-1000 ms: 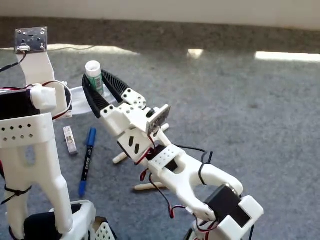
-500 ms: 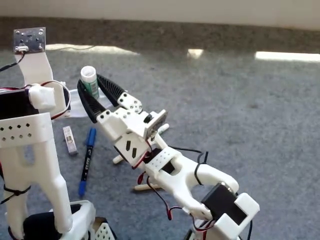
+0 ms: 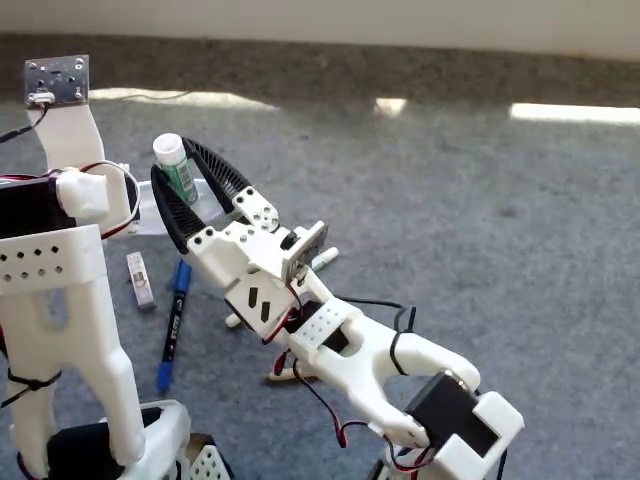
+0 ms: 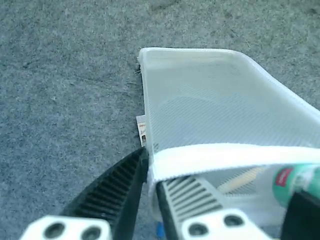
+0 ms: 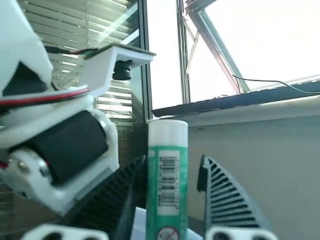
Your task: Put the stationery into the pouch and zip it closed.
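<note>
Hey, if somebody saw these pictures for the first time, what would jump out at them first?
The green glue stick with its white cap, cap up between the right pincer's opening fingers above the grey surface. Next, the white mesh pouch, its rim pinched in the left pincer. A blue pen lies flat on that surface.
</note>
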